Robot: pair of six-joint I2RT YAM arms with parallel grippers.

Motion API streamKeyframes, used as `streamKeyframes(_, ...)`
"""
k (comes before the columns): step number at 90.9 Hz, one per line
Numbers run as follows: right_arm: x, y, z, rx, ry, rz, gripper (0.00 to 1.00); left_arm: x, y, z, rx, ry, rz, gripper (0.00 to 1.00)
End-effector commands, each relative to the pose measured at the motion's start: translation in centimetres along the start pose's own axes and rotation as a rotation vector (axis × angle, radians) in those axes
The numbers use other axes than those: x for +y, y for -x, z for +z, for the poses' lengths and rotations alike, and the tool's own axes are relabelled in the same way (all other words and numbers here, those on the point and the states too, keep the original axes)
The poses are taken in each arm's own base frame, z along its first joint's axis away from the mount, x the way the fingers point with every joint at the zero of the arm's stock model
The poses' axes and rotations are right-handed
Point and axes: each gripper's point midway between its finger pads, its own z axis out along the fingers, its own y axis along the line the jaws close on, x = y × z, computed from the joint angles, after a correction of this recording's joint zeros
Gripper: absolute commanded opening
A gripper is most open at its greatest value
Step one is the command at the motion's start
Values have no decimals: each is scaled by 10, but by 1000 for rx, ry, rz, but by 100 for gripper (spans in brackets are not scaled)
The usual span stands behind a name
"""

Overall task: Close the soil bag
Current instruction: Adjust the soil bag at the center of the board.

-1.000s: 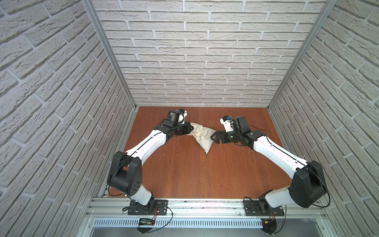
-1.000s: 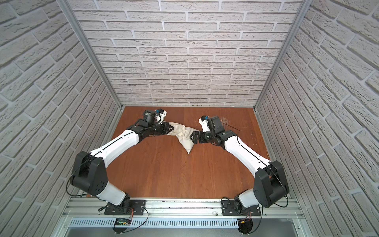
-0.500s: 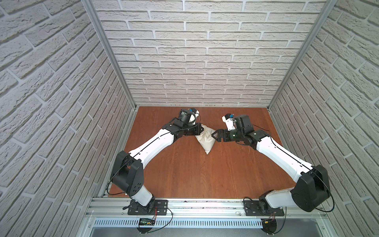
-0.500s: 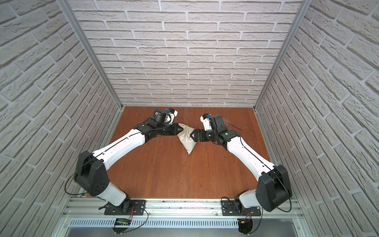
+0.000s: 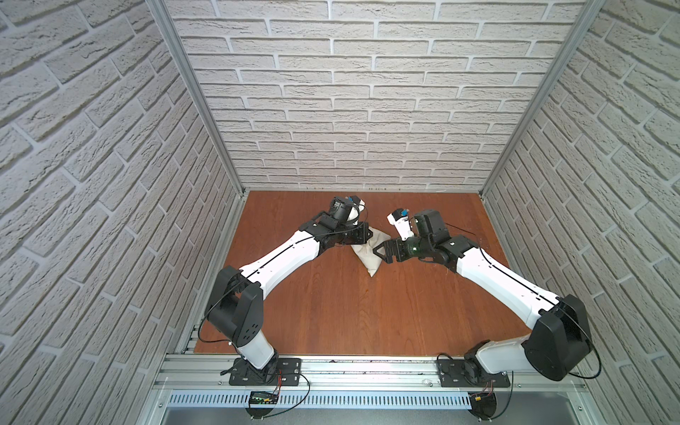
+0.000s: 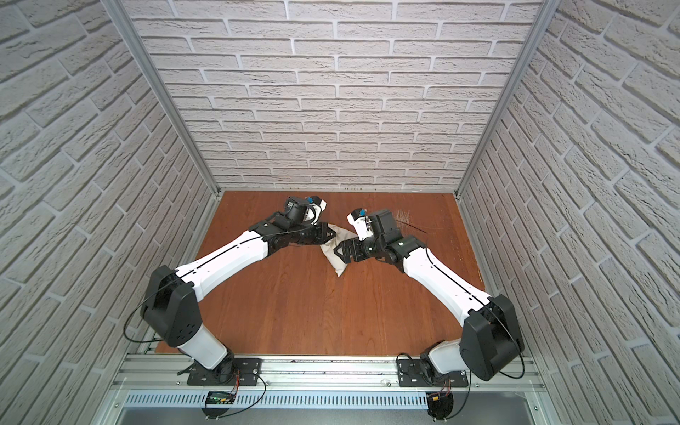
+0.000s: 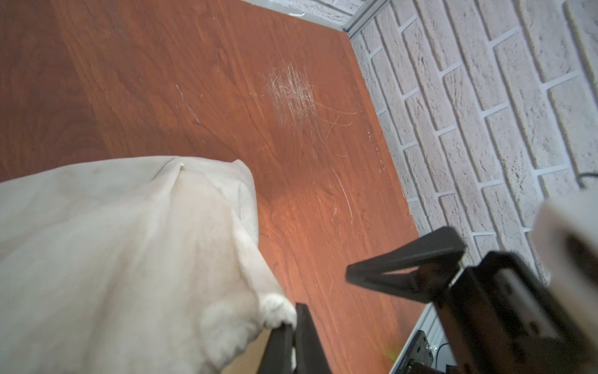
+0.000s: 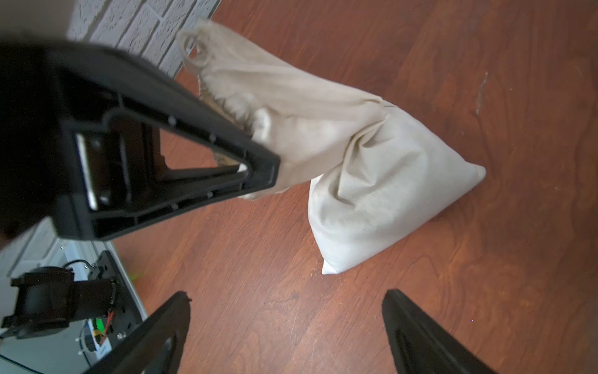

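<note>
Tabletop cell seen from the front rail, with two arms meeting over the far half of the wooden table (image 5: 349,312).

(a) The soil bag (image 5: 368,254) (image 6: 336,257) sits just past the table's centre, toward 12 o'clock. Its filled lower part rests on the wood with one corner pointing to 6 o'clock. Its slack upper cloth rises toward 11 o'clock.

(b) The left pincer (image 5: 364,235) (image 6: 330,235) comes in from the bag's 9 o'clock side. Its jaws are closed, pinching a bunch of the bag's gathered hem at their tips, as the left wrist view (image 7: 289,323) shows. From the right wrist view, one black finger of this pincer (image 8: 259,168) lies against the puckered mouth of the bag (image 8: 372,194), and the held cloth is up off the table.

(c) The right pincer (image 5: 381,254) (image 6: 340,254) stands at the bag's 3 o'clock side. Its jaws are spread wide and hold nothing, with only bare wood showing between the fingertips (image 8: 184,296). The bag's lower corner is near the opening but outside it. In both top views this pincer overlaps the bag's edge, and whether it touches cannot be told.

(d) Pale scratches (image 6: 404,215) mark the wood at about 2 o'clock from the bag.
</note>
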Motion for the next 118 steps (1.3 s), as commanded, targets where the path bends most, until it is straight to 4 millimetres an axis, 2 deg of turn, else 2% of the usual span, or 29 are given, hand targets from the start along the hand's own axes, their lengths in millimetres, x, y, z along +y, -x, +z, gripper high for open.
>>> streamKeyframes(1, 3, 11, 8, -114, -29, -166, 96, -27, 18, -8, -42, -48, 35, 0)
streamKeyframes(29, 5, 29, 17, -234, -33, -292, 94, -37, 21, -14, -48, -55, 39, 0)
streamKeyframes(49, 17, 45, 20, -300, 18, -321, 92, -47, 22, -11, -50, -65, 48, 0)
streamKeyframes(71, 16, 47, 32, -307, 20, -320, 82, -53, 23, -10, -51, -72, 54, 0)
streamKeyframes(77, 14, 47, 35, -307, 14, -314, 76, -53, 23, -10, -50, -72, 53, 0)
streamKeyframes(82, 13, 47, 36, -310, 13, -310, 67, -53, 22, -9, -48, -72, 54, 0)
streamKeyframes(94, 9, 48, 38, -301, -7, -290, 17, -53, 22, -9, -48, -69, 54, 0)
streamKeyframes(98, 8, 47, 39, -285, -13, -285, 5, -53, 21, -9, -48, -68, 54, 0)
streamKeyframes(118, 6, 43, 37, -280, -19, -267, 3, -51, 22, -8, -51, -58, 53, 0)
